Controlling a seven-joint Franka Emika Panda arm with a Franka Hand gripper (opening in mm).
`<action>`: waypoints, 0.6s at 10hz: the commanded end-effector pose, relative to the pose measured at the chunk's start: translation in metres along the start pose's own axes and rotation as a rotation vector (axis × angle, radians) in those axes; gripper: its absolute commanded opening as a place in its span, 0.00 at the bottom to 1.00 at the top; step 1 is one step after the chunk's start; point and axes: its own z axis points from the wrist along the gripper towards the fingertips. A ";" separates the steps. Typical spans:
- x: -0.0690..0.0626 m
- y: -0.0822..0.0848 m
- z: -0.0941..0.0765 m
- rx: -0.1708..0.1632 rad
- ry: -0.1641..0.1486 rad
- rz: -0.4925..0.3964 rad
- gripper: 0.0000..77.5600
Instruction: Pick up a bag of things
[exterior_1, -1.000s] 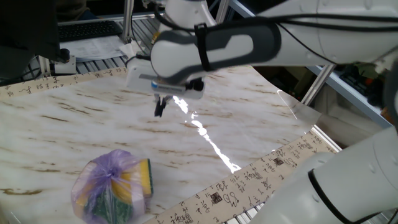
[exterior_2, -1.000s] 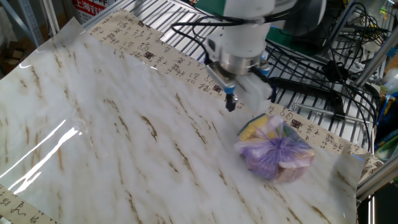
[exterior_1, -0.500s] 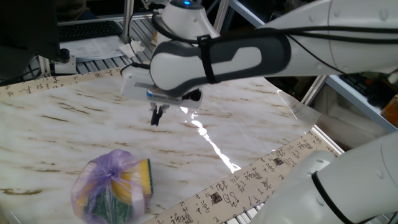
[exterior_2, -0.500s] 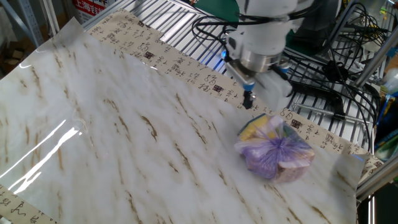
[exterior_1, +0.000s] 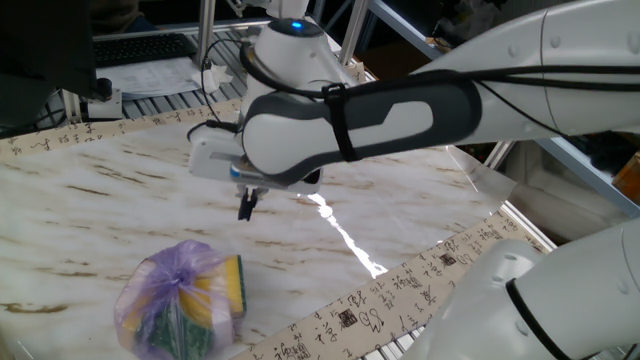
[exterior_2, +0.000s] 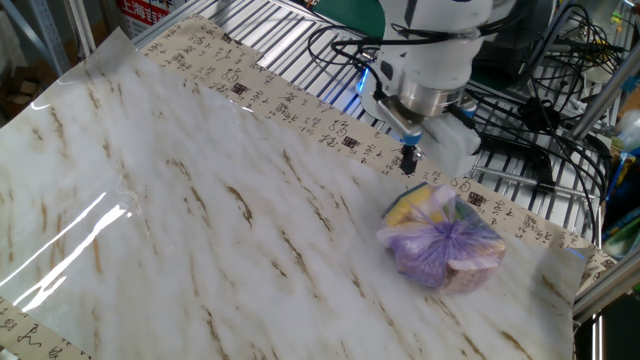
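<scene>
The bag of things (exterior_1: 182, 299) is a lumpy pale-purple plastic bag knotted at the top, with yellow and dark green sponges inside. It lies on the marble-patterned table near the front left edge. In the other fixed view the bag (exterior_2: 443, 241) lies near the table's right end. My gripper (exterior_1: 246, 205) hangs above the table, up and to the right of the bag, apart from it. Its fingers look close together and hold nothing. In the other fixed view the gripper (exterior_2: 409, 162) is just above the bag's far edge.
A clear plastic sheet covers the table (exterior_1: 120, 190) and glares in a bright streak (exterior_1: 340, 235). A patterned paper border (exterior_2: 300, 110) runs along the table edge. A metal rack with black cables (exterior_2: 530, 120) stands behind the table.
My gripper has moved toward the bag and slightly lower; the bag has not moved.
</scene>
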 end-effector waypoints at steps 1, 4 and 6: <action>0.011 0.008 0.005 0.000 -0.004 0.015 0.00; 0.020 0.010 0.009 0.001 -0.004 0.012 0.00; 0.031 0.009 0.015 -0.002 -0.004 0.004 0.00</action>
